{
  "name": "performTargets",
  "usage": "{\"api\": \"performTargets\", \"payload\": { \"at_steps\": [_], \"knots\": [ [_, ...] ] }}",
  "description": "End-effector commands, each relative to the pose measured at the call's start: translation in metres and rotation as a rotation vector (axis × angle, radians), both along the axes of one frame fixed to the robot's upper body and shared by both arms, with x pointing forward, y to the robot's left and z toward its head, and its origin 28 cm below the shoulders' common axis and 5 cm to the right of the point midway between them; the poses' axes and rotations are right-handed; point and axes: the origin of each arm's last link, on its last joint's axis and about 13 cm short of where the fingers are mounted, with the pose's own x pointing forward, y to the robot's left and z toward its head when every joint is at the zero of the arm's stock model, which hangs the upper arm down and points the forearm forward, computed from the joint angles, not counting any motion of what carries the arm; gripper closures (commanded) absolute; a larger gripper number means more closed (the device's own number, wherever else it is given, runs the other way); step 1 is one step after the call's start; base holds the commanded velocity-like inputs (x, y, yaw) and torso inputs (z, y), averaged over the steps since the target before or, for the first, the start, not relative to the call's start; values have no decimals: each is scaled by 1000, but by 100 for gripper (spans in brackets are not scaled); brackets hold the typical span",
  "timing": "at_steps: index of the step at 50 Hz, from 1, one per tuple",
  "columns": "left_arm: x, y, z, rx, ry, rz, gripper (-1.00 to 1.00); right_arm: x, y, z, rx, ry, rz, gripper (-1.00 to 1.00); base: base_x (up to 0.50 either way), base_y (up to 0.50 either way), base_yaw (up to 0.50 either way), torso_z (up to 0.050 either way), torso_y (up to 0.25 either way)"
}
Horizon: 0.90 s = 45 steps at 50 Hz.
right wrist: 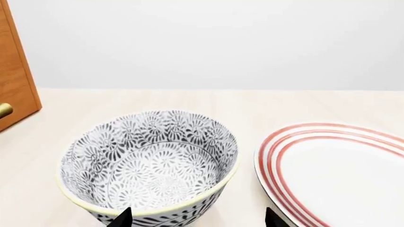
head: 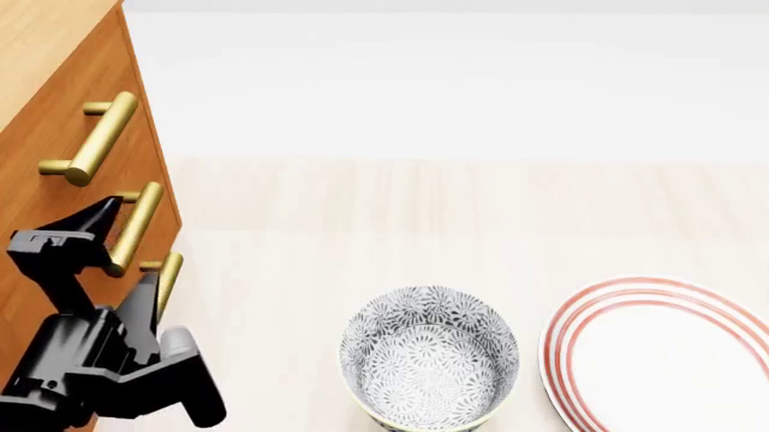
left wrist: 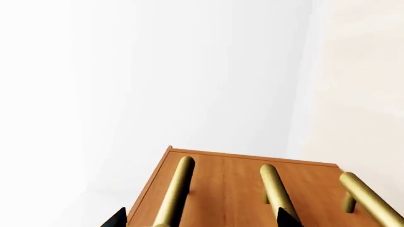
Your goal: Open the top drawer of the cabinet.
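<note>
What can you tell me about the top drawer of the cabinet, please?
The top drawer is the uppermost of three on the orange-brown wood-grain cabinet. Its front sits flush with those below, so it looks shut. A brass cylindrical bar handle stands off the front on two short posts. Nothing touches it: the left tool hangs lower, open, near the middle and bottom handles.

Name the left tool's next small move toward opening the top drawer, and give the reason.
Probably raise the left tool: it hangs open beside the middle handle, while the top drawer looks shut and its handle sits higher on the cabinet, untouched.
</note>
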Motion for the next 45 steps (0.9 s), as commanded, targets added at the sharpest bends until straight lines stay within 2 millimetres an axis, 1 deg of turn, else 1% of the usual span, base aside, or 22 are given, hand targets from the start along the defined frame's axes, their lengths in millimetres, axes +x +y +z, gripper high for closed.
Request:
{"api": "performTargets", "payload": {
  "at_steps": [1,11,23,45],
  "knots": [
    [6,1,13,-5,-11,4,-100,2,1,2,5,-11,1,-100,0,0,0,0,0],
    [9,2,15,-11,-4,10,-100,2,1,3,6,-13,-3,-100,0,0,0,0,0],
    [17,8,27,-3,-20,32,-100,2,0,3,7,-9,-4,-100,0,0,0,0,0],
    [27,11,40,2,-43,55,-100,1,1,2,7,-2,0,-100,0,0,0,0,0]
  ]
}}
